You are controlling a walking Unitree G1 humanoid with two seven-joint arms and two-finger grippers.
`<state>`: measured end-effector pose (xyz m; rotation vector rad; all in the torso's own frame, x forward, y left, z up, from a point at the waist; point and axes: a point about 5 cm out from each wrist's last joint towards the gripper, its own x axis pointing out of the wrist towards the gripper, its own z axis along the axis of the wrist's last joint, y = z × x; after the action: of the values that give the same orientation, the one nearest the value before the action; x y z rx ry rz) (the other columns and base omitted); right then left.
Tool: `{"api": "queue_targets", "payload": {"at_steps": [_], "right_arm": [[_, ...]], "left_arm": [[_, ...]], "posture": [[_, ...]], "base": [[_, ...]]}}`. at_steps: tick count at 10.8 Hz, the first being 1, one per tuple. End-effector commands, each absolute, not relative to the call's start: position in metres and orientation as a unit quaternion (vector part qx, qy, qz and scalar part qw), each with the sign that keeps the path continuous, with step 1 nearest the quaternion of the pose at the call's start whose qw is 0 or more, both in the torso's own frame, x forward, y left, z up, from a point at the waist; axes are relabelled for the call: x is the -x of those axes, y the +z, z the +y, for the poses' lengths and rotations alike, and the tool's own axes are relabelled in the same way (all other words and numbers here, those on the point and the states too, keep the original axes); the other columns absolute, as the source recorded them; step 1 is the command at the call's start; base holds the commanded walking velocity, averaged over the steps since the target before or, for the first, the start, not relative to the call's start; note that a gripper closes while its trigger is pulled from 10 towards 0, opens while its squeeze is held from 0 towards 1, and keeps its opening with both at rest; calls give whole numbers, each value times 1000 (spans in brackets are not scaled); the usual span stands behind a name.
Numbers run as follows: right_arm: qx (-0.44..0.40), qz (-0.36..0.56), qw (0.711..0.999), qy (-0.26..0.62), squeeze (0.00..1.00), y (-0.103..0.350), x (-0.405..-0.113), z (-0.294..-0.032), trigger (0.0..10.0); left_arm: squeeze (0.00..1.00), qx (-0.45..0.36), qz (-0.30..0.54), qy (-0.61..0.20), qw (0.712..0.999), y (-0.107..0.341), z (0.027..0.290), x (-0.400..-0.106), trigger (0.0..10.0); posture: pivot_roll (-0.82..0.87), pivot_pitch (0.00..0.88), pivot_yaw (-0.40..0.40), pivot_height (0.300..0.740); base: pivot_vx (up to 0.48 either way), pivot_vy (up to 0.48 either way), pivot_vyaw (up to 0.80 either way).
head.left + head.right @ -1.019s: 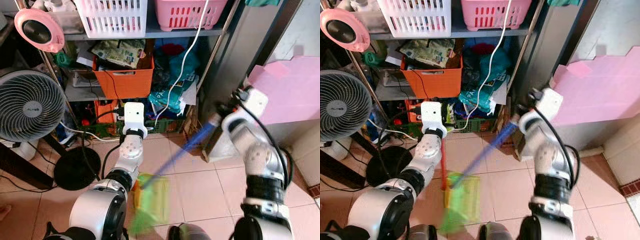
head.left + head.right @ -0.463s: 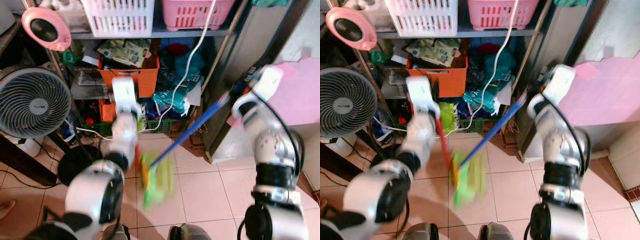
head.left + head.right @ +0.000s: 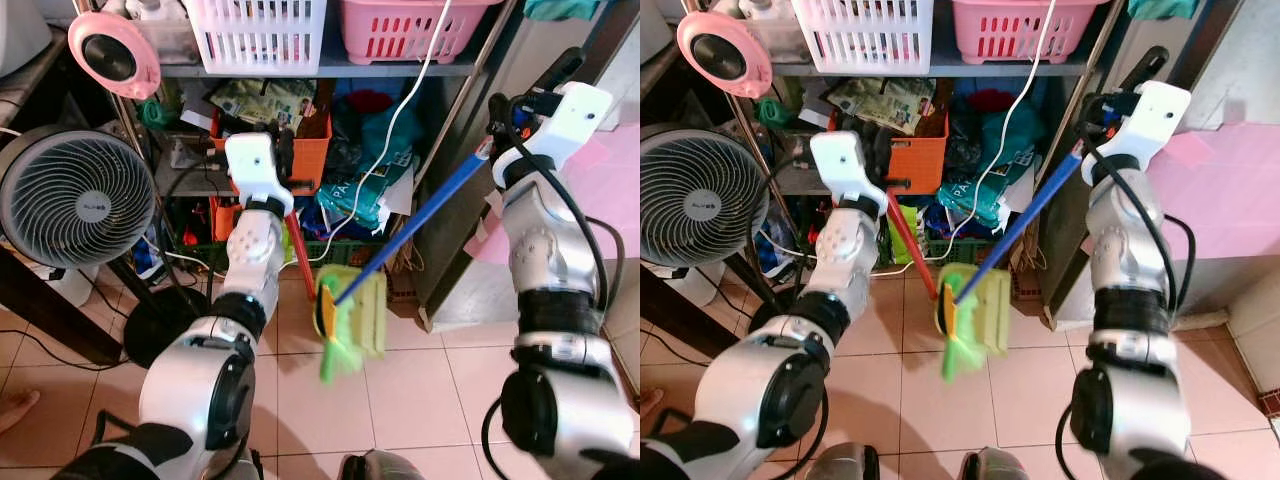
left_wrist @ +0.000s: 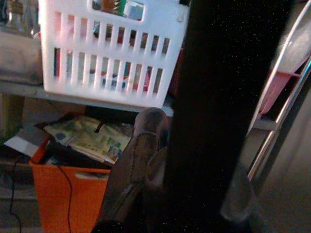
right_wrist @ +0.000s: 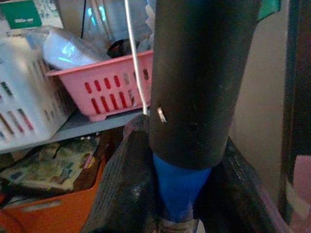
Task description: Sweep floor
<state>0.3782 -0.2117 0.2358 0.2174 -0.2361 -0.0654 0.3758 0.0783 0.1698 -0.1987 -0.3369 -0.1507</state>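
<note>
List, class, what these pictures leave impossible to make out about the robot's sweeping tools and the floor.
- Broom head: motion-blurred in both eye views, so its bristles cannot be read.
- Red handle: its lower end is hidden behind the broom head.
- Dirt on the floor: too small to tell.
- Left end effector: the left wrist view is dark, with a black bar covering what it holds.

broom head blurred, fan edge-cropped

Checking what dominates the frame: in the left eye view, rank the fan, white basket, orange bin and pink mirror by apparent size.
Fan
White basket, cropped by the frame
Orange bin, partly hidden
Pink mirror
</note>
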Motion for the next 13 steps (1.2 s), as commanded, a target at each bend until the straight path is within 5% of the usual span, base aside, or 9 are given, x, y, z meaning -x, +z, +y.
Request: {"api": "queue_targets", "payload": {"at_steps": [1, 5, 8, 10, 13], "right_arm": [[-68, -148, 985, -62, 0, 250, -379, -226, 10000], [5, -242, 965, -101, 0, 297, -382, -241, 10000], [-4, -248, 963, -104, 0, 297, -386, -244, 10000], [98, -264, 953, -110, 0, 299, -383, -242, 10000], [142, -259, 952, -86, 0, 276, -377, -230, 10000]], "left_arm": [[0, 120, -243, -73, 960, 201, 80, -378, 10000], [0, 124, -214, -81, 965, 185, 78, -375, 10000], [0, 125, -207, -78, 967, 179, 81, -373, 10000], [0, 126, -207, -75, 967, 176, 81, -371, 10000], [0, 116, -204, -58, 970, 162, 89, -362, 10000]], "posture": [[-109, 0, -3, 740], [-113, 0, -1, 740], [-114, 0, -4, 740], [-114, 3, -8, 740], [-104, 11, -12, 740]], "base": [[0, 0, 0], [0, 0, 0], [0, 0, 0], [0, 0, 0], [0, 0, 0]]}}
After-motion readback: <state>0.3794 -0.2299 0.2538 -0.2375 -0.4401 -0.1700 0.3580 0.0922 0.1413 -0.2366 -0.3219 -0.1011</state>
